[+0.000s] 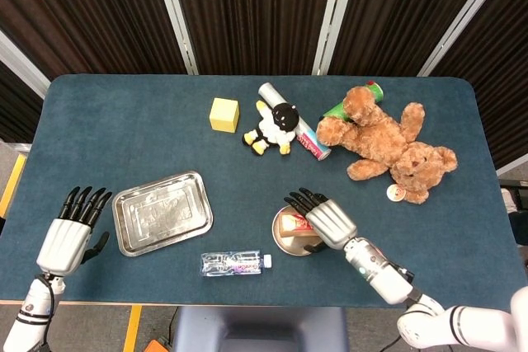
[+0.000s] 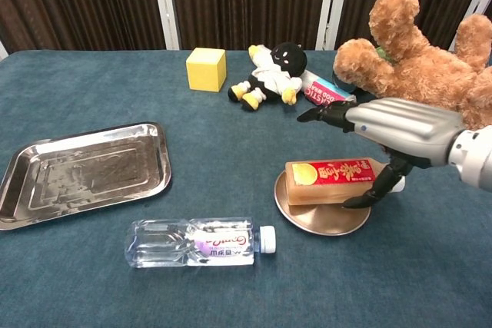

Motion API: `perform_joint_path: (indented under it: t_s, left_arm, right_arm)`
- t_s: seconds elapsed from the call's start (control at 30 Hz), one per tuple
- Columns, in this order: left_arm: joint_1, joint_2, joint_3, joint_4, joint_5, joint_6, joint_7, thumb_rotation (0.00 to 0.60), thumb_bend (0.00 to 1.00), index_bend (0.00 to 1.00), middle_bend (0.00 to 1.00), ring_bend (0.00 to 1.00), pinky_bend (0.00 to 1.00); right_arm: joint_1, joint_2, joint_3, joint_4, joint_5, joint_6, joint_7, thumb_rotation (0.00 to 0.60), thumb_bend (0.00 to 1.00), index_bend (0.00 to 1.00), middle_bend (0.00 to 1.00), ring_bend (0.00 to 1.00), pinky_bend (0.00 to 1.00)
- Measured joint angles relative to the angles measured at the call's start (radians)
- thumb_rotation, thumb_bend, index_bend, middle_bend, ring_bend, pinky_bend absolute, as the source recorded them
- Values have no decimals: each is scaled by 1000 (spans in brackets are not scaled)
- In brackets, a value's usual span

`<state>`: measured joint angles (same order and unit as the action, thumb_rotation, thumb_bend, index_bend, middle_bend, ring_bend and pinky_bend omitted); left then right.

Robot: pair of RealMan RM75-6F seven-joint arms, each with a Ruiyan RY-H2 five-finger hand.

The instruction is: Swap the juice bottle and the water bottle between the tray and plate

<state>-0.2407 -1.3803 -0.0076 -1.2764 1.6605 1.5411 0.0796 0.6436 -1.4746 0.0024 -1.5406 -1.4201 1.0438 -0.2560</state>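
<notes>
The juice bottle (image 2: 332, 180), brown with a red and yellow label, lies on its side on the round metal plate (image 2: 315, 218) (image 1: 285, 242). My right hand (image 2: 392, 130) (image 1: 320, 218) hovers just above it with fingers spread, holding nothing. The clear water bottle (image 2: 192, 242) (image 1: 234, 264) lies on the cloth in front of the tray, cap pointing right. The rectangular steel tray (image 2: 81, 172) (image 1: 161, 212) sits at the left with nothing in it. My left hand (image 1: 71, 230) hovers open above the table's left edge, beside the tray.
At the back stand a yellow cube (image 2: 206, 69), a black-and-white plush (image 2: 274, 71), a lying tube can (image 2: 327, 93) and a large brown teddy bear (image 2: 419, 59). A green can (image 1: 346, 105) lies behind the bear.
</notes>
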Motion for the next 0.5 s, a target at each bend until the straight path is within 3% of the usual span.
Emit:
perform_joint_path:
  t_s: [0.1, 0.2, 0.37, 0.5]
  left_arm:
    - [-3, 6, 18, -14, 30, 1, -14, 600, 380, 0, 64, 0, 34]
    - [-19, 19, 44, -38, 75, -18, -36, 600, 381, 0, 38, 0, 35]
    - [-60, 52, 82, -121, 149, -62, -74, 600, 381, 0, 26, 0, 36]
    - [-102, 76, 120, -210, 216, -112, -100, 600, 384, 0, 4, 0, 35]
  right_arm:
    - [-44, 47, -27, -32, -54, 83, 6, 600, 189, 0, 31, 2, 150]
    - [-119, 86, -65, -45, -104, 204, 11, 600, 189, 0, 6, 0, 93]
    - [-294, 130, -137, -18, -159, 403, 77, 600, 187, 0, 0, 0, 78]
    - [-354, 162, -169, 5, -195, 447, 148, 600, 187, 0, 0, 0, 68]
